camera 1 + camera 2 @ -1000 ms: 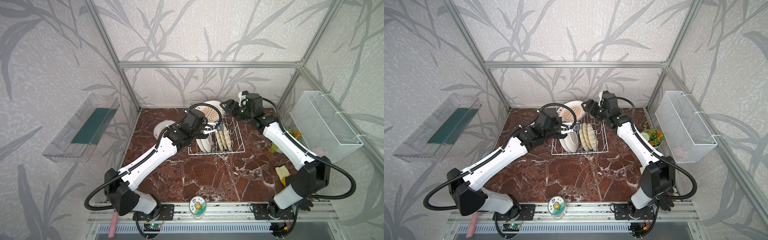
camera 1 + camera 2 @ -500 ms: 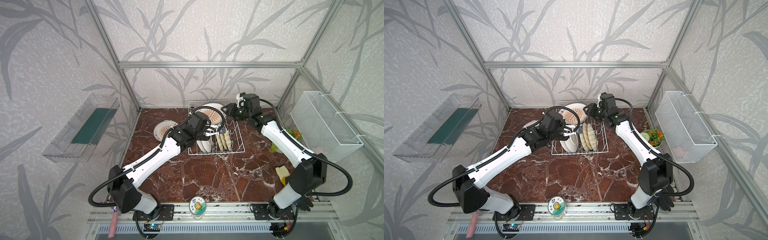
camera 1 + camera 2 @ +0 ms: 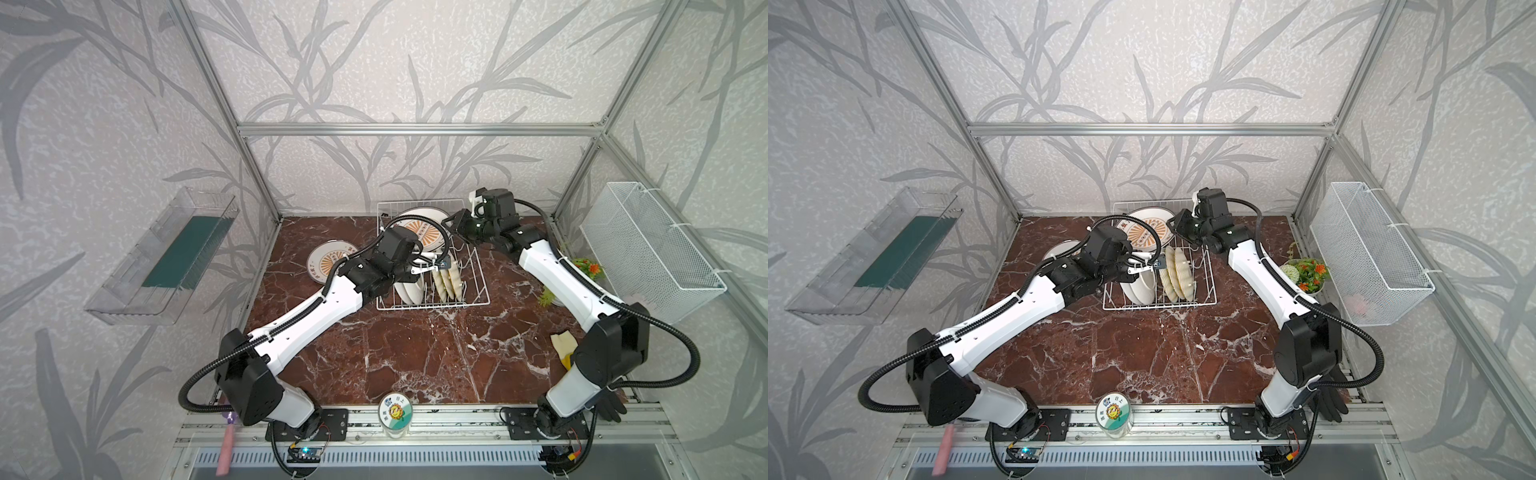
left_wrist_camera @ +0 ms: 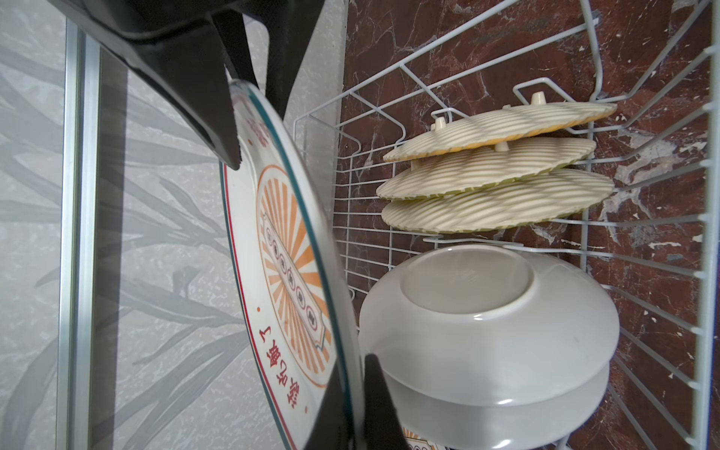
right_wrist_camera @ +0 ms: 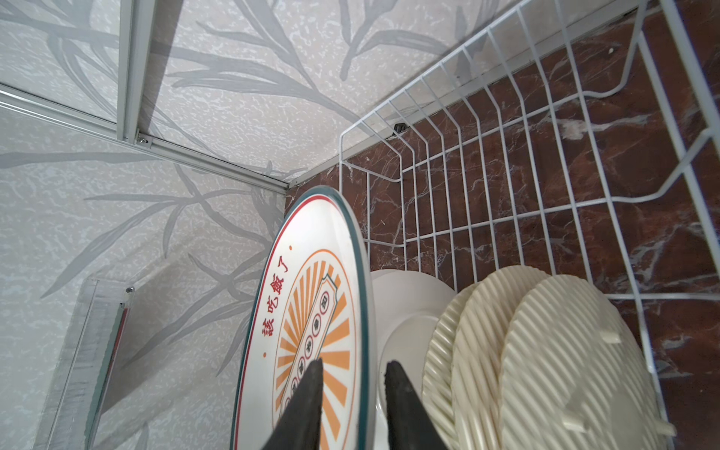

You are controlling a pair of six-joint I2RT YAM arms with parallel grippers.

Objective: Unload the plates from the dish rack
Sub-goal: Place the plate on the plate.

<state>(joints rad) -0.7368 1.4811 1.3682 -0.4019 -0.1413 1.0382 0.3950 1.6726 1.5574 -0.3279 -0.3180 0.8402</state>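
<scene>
Leaf-patterned walls and an aluminium frame enclose your red-brown marble worktop. On the right wall hangs a white mesh basket, and on the left wall a clear bin with a green insert. The dish rack sits on the worktop at the far middle, between both arms. Note two sunburst plates. One, the held plate, stands on edge at the far end of the rack with its printed face showing in both top views. Whether its lower rim rests on the wires cannot be told. Your left gripper has its jaws clamped tight on one side of that rim. Your right gripper has its jaws straddling the opposite side, one finger on the printed face and one behind. They stand narrow, but you cannot tell whether they press. The flat plate lies face up on the worktop just left of the rack. Two white plates stand on edge in the near left part of the rack, backs showing. Three woven plates stand on edge just beside them, toward the rack's middle. Smaller items: a plant near the right wall, a black glove at the right arm's base, and a labelled jar on the front rail.
</scene>
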